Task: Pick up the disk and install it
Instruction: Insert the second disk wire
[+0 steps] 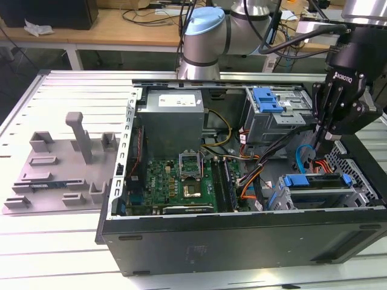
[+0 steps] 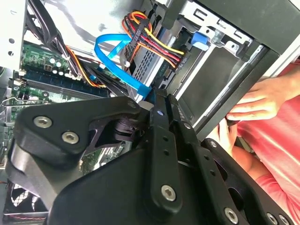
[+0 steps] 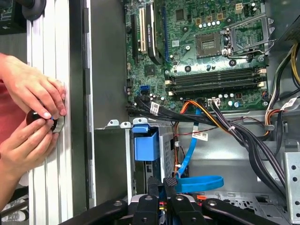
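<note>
- We are viewing a ribbed metal table [image 1: 60, 241] that is carrying the open computer case [image 1: 242, 241]. The case is lying on its side, probably so that the arm can reach in from above.
- The motherboard [image 1: 181, 178] is facing upward in the centre of the exterior view.
- The disk [image 1: 315, 180] is lying flat in its blue carrier at the lower right of the exterior view. It is sitting on top of the grey drive bay [image 1: 314, 196], and we judge it to be in or close to its installed position.
- The gripper [image 1: 325, 138] is hanging just above the disk, pointing downward. We cannot tell whether it is touching the disk.
- Its fingers [image 2: 158, 112] are pressing together in both wrist views, and something small is pinched between them, most likely the end of the blue data cable.
- A blue data cable [image 3: 199, 183] is looping just beside the fingertips.
- A person's hands [image 3: 33, 91] are resting on the table rail beside the case, handling a small dark round part.
</note>
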